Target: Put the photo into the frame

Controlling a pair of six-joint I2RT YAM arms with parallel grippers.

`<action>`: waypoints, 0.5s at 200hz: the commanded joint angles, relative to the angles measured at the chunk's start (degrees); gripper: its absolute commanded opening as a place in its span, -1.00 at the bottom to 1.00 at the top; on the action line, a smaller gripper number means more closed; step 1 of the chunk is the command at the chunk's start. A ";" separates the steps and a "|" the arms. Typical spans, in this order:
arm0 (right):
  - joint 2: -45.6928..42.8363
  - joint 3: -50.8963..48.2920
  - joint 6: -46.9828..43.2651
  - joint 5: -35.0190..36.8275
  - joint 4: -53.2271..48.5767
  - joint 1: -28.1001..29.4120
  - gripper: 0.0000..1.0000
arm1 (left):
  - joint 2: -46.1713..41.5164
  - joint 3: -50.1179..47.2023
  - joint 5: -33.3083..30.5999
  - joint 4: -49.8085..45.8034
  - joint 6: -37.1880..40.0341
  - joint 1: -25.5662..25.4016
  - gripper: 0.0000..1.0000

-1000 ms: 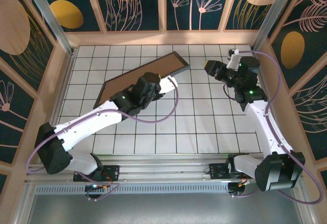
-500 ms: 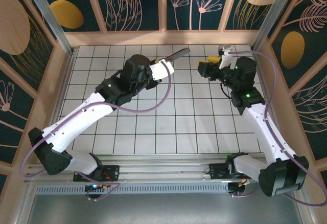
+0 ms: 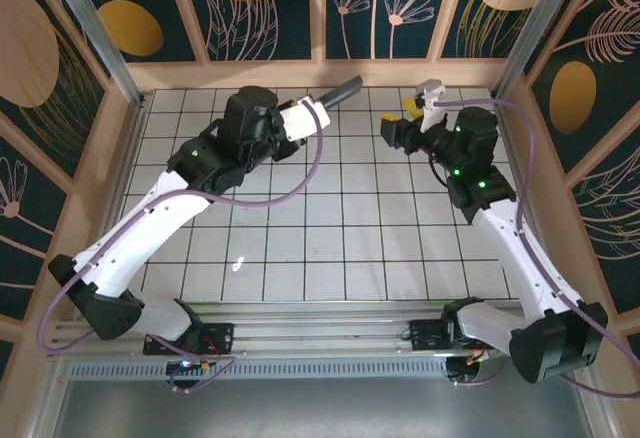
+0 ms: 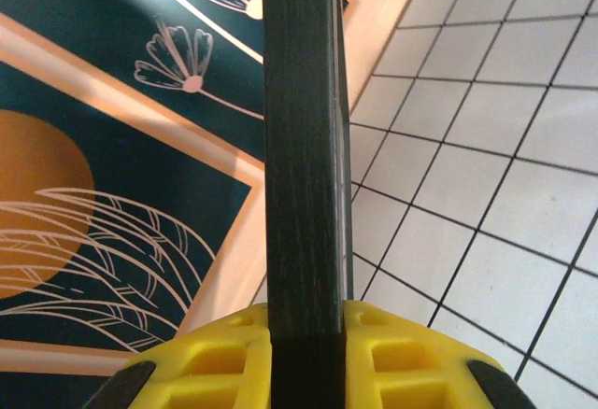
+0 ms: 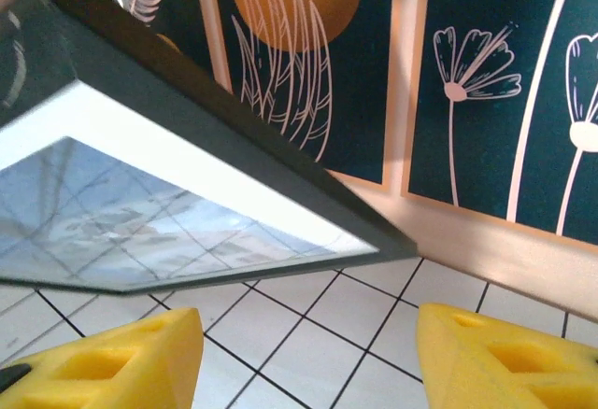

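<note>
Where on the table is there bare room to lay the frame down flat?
The table is bare across its middle and near side, between the left arm and the right arm. It is crowded near the back wall, where the left gripper holds the frame on edge and the open right gripper hovers beside it.

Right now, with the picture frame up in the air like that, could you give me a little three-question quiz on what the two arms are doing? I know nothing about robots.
1. True or false: the frame lies flat on the table.
2. Which grip the frame: A) left jaws, B) right jaws, C) both?
3. Fill in: the right jaws are ___ and hold nothing.
Key: 1 false, it is held up on edge, off the tiles; 2 A; 3 open.
</note>
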 commanded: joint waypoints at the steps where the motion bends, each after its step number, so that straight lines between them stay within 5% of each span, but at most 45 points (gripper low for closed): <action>1: -0.15 -1.21 6.97 1.22 3.26 0.29 0.24 | -0.83 7.70 1.57 13.19 -5.68 0.63 -1.00; 100: -3.53 -2.70 10.88 5.65 -6.01 -0.01 0.25 | 12.30 26.82 14.62 11.95 -35.30 5.22 -1.00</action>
